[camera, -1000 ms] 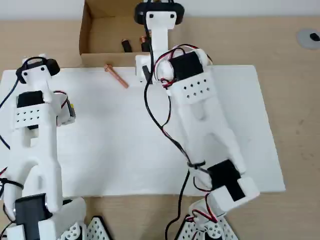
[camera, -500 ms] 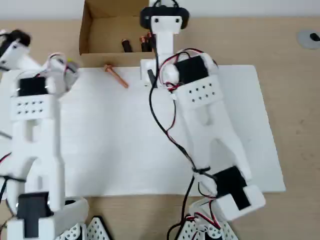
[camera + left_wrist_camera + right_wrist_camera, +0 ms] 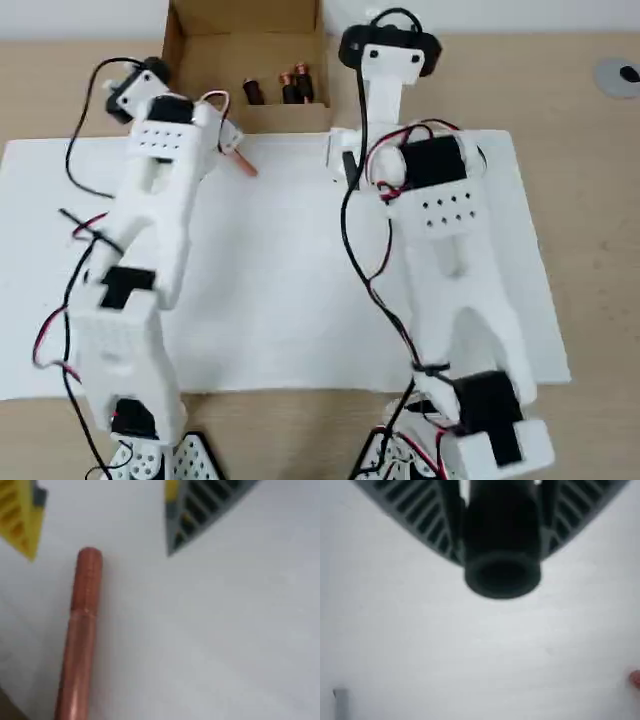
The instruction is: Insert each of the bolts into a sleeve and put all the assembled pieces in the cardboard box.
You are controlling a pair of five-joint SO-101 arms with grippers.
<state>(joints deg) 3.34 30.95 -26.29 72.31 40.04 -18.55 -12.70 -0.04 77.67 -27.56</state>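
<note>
Swung right across now: left gripper [image 3: 100, 547] hangs wide open over the copper-coloured metal bolt [image 3: 80, 640] on the white sheet [image 3: 280, 300] beside the brown cardboard box [image 3: 175, 60]; right gripper [image 3: 502, 555] clamps a black cylindrical sleeve [image 3: 502, 577].

Copper bolt [image 3: 80, 640], blk sleeve [image 3: 502, 540], wht mat [image 3: 280, 290], brown cardboard box [image 3: 210, 60], tan wood-grain table [image 3: 585, 180], wht arms [image 3: 455, 260].
</note>
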